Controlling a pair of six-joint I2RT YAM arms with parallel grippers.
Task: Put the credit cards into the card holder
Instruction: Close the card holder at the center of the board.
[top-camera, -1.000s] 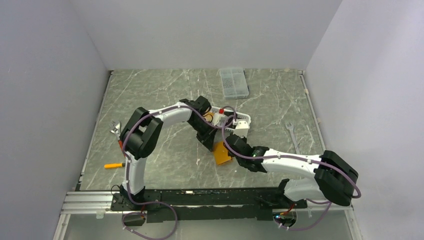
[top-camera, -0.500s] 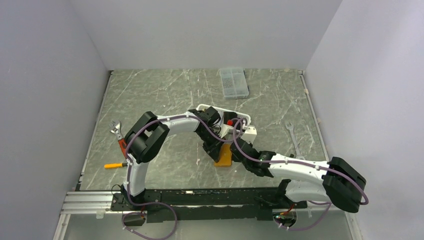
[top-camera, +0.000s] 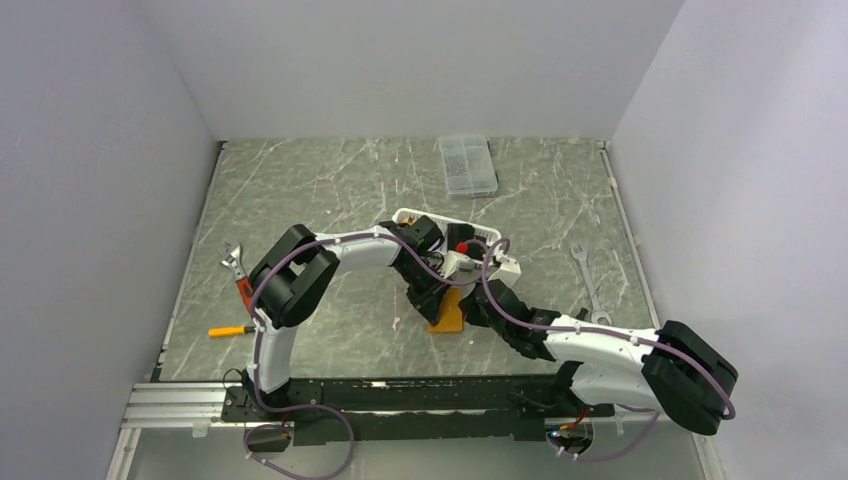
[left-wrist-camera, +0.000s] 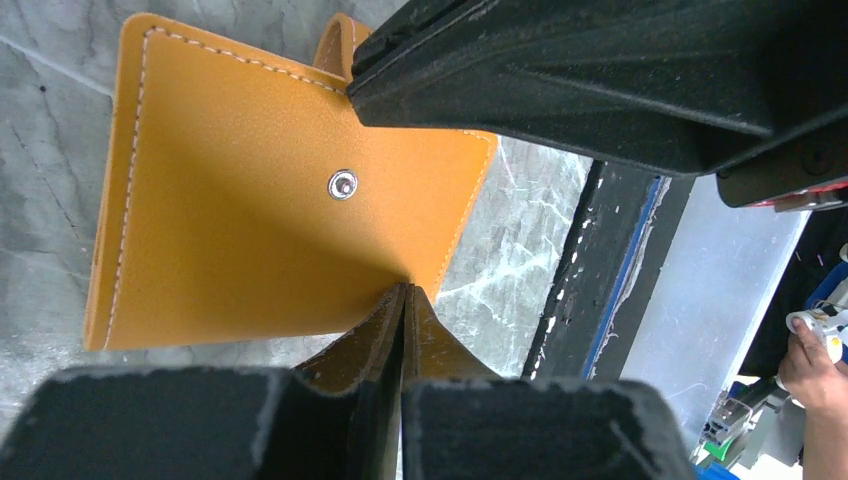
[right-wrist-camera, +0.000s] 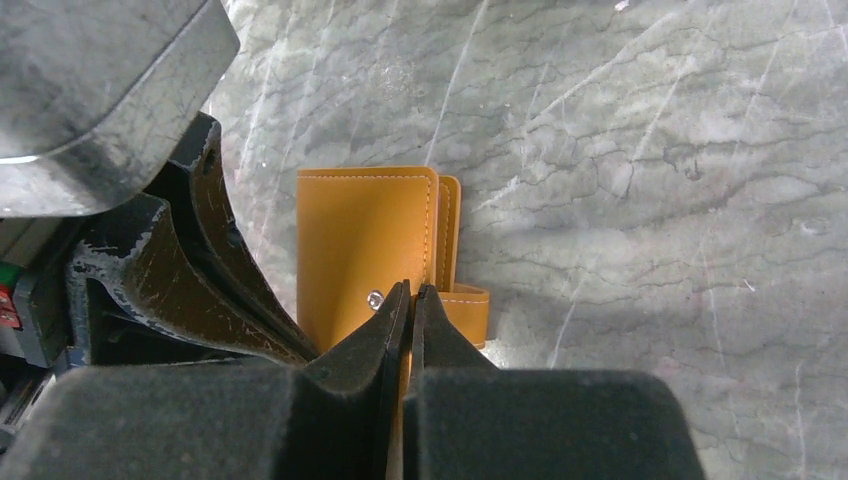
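Observation:
The card holder (top-camera: 448, 313) is an orange wallet on the marble between my two grippers, closed, with its snap stud (left-wrist-camera: 343, 184) bare and its tab (right-wrist-camera: 466, 306) loose. My left gripper (left-wrist-camera: 404, 291) is shut, its tips pinching the wallet's near edge by a corner. My right gripper (right-wrist-camera: 411, 290) is also shut, tips closed on something thin beside the wallet's stud. A thin orange sliver shows between the right jaws, and I cannot tell what it is. No credit cards show plainly in any view.
A white slotted basket (top-camera: 408, 215) sits just behind the left wrist, with a clear compartment box (top-camera: 467, 165) further back. A wrench (top-camera: 585, 272) lies to the right. An adjustable wrench (top-camera: 231, 257) and an orange-handled tool (top-camera: 228, 331) lie at the left edge.
Both grippers have closed in on the wallet: the left wrist swung right and down to it, the right arm shifted right and came lower. The wallet now looks narrower from above.

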